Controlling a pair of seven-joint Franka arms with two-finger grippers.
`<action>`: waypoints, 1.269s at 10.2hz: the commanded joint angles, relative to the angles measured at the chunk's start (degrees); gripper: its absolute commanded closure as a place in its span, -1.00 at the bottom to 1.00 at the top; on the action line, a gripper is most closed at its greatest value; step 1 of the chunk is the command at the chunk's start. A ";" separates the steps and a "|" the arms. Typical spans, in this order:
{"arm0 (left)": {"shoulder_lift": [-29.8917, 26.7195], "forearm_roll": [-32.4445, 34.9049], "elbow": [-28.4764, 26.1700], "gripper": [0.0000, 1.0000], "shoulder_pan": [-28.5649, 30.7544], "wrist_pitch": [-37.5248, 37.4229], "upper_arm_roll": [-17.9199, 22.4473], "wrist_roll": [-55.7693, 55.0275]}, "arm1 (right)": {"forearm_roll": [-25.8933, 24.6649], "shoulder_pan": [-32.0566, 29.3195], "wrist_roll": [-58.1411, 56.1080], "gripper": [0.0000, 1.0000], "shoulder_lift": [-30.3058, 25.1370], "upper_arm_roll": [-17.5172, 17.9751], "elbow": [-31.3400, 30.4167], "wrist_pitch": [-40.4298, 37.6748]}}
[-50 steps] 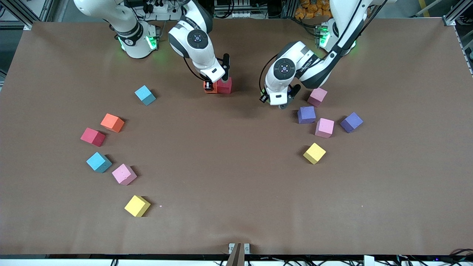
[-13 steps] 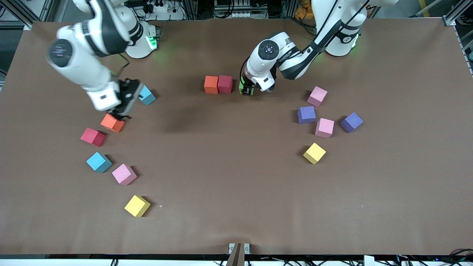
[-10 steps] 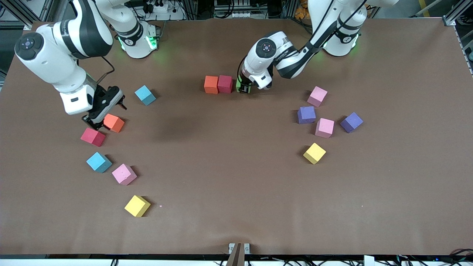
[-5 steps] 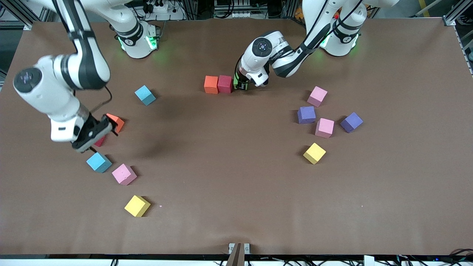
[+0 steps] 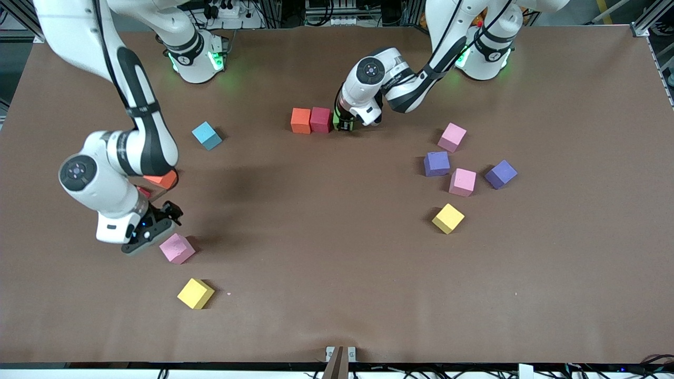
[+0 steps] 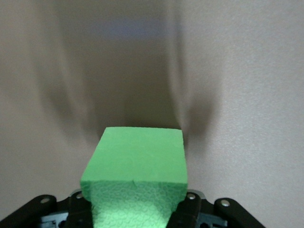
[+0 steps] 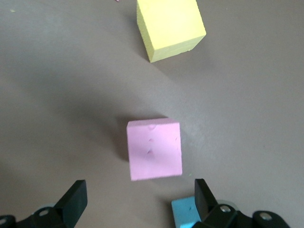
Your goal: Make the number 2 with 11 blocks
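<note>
Meanwhile the left gripper (image 5: pixel 345 124), clamped on the green block (image 6: pixel 135 166), has carried it in from a gap until it sits low beside the red block (image 5: pixel 320 119), which touches the orange block (image 5: pixel 300 120); that looks like the third cube of a first row for the number 2, eight more to come. The right gripper (image 5: pixel 150 231), fingers apart, has swept from the far orange block (image 5: pixel 163 180) to hover beside the pink block (image 7: pixel 154 149), probably its next pick.

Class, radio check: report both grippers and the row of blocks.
Left gripper shut on green block beside red block. Right gripper open over pink block. Nothing blocking.
</note>
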 commanded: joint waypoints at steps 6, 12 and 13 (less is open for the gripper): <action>2.41 -0.74 4.05 0.83 -2.11 0.55 1.90 -1.69 | 3.62 -8.55 -4.84 -1.00 10.98 7.91 7.71 1.37; 2.85 -0.65 4.75 0.17 -5.89 0.46 5.24 -1.60 | 3.80 -8.73 -9.94 -0.44 13.79 8.09 8.93 4.63; 2.85 -0.65 4.75 -0.99 -6.15 0.37 5.33 -1.87 | 3.71 -8.47 -9.94 -0.35 13.62 8.09 9.03 4.55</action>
